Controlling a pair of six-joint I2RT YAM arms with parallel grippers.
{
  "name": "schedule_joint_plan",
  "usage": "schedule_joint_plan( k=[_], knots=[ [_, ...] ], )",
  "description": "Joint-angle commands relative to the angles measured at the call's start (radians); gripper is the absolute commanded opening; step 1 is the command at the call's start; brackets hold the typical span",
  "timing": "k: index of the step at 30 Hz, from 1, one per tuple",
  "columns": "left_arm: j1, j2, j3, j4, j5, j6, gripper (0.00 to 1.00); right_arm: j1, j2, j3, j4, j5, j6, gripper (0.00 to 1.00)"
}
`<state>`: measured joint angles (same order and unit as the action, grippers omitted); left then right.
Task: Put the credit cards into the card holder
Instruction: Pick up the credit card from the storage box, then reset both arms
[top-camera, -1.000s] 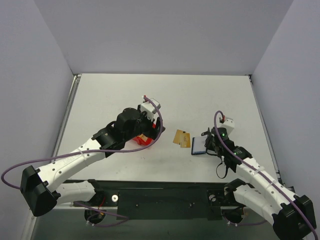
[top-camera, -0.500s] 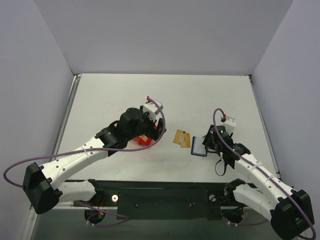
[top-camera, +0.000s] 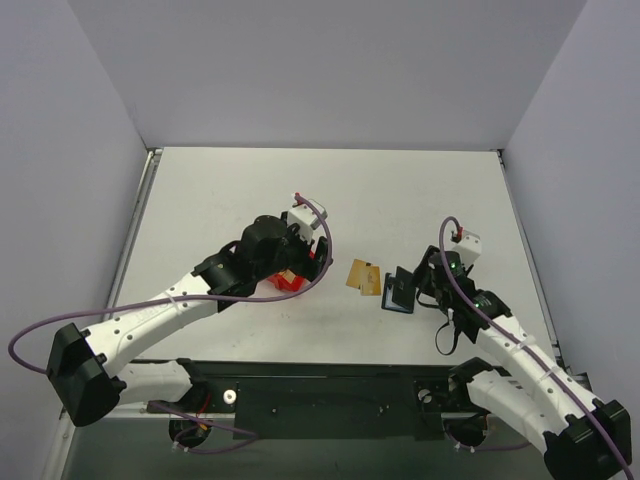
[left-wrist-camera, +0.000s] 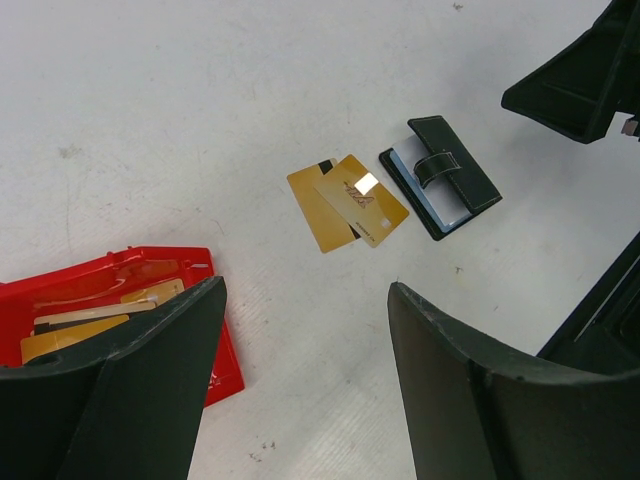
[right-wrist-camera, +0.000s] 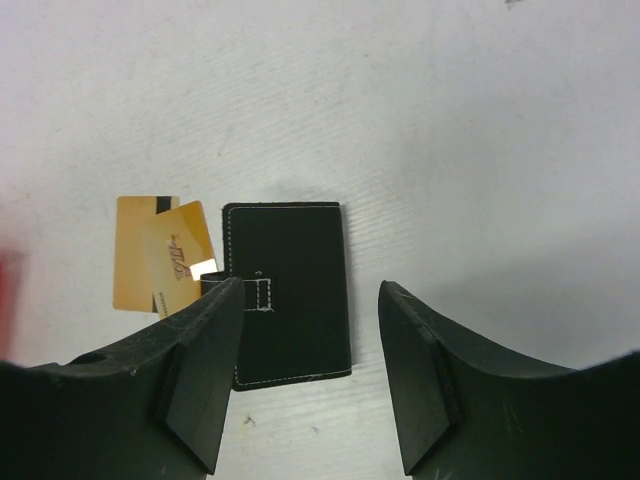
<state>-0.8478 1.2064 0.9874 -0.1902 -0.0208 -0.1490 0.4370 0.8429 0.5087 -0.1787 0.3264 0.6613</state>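
the right tool (right-wrist-camera: 310, 335) hangs with jaws spread over the card holder (right-wrist-camera: 295, 290), which lies flat and ungripped on the surface (right-wrist-camera: 480, 150), probably lined up for opening it. just beside it, two credit cards (left-wrist-camera: 348, 202) overlap. farther off, the left tool (left-wrist-camera: 305, 300), also spread and empty, hovers by the red bin (left-wrist-camera: 120, 275) holding more cards.

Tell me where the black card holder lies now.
In the top view, the card holder lies right of centre, beside two overlapping gold credit cards, under the right gripper.
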Motion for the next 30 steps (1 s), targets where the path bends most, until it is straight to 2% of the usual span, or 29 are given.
schedule_joint_plan(
  k=[1,6,12,16,21,23,26,30],
  knots=[
    [0.007,0.001,0.005,0.046,0.004,-0.003,0.76,-0.006,-0.038,0.008,0.051,-0.030,-0.020,0.51],
    [0.007,0.013,-0.004,0.063,0.009,-0.014,0.76,-0.006,0.024,0.024,0.099,-0.127,-0.060,0.50],
    [0.006,0.047,-0.021,0.100,0.021,-0.043,0.75,-0.004,0.206,0.094,0.170,-0.317,-0.101,0.48],
    [0.007,0.065,-0.047,0.133,0.021,-0.073,0.74,0.012,0.315,0.157,0.211,-0.380,-0.117,0.46],
    [0.007,0.077,-0.093,0.173,0.021,-0.119,0.73,0.029,0.367,0.191,0.202,-0.360,-0.118,0.45],
    [0.007,0.085,-0.102,0.215,0.021,-0.133,0.72,0.046,0.378,0.223,0.118,-0.255,-0.109,0.44],
    [0.006,0.096,-0.108,0.228,0.042,-0.141,0.71,0.071,0.395,0.261,0.036,-0.133,-0.117,0.47],
    [0.007,0.111,-0.109,0.238,0.042,-0.144,0.71,0.075,0.436,0.293,-0.017,-0.101,-0.114,0.54]
  ],
)
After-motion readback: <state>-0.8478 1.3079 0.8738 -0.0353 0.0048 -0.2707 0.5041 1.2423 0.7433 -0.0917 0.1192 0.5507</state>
